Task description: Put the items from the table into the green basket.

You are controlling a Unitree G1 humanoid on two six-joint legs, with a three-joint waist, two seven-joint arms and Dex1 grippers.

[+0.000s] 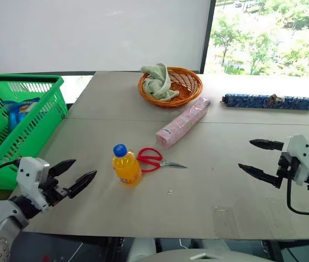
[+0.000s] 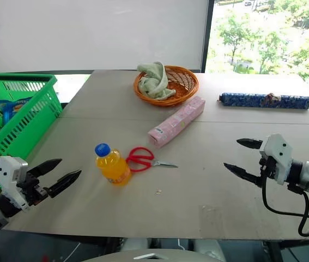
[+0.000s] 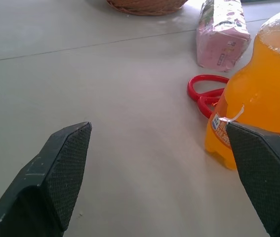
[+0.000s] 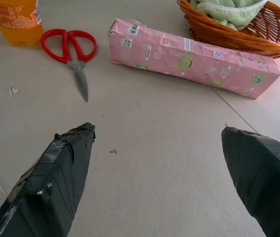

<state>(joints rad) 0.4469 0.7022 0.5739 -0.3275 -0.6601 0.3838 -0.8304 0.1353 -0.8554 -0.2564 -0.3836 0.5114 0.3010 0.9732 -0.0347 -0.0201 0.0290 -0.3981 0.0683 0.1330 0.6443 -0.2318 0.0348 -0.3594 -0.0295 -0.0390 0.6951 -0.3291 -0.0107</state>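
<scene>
The left gripper (image 1: 80, 171) hovers at the near left, fingers spread wide, empty. The right gripper (image 1: 255, 156) hovers at the near right, its 2 fingers likewise parted, empty.

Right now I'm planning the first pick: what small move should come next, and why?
Probably ease the right tool toward the red scissors. Its fingers are open, and the scissors lie flat in front of it, untouched.
</scene>
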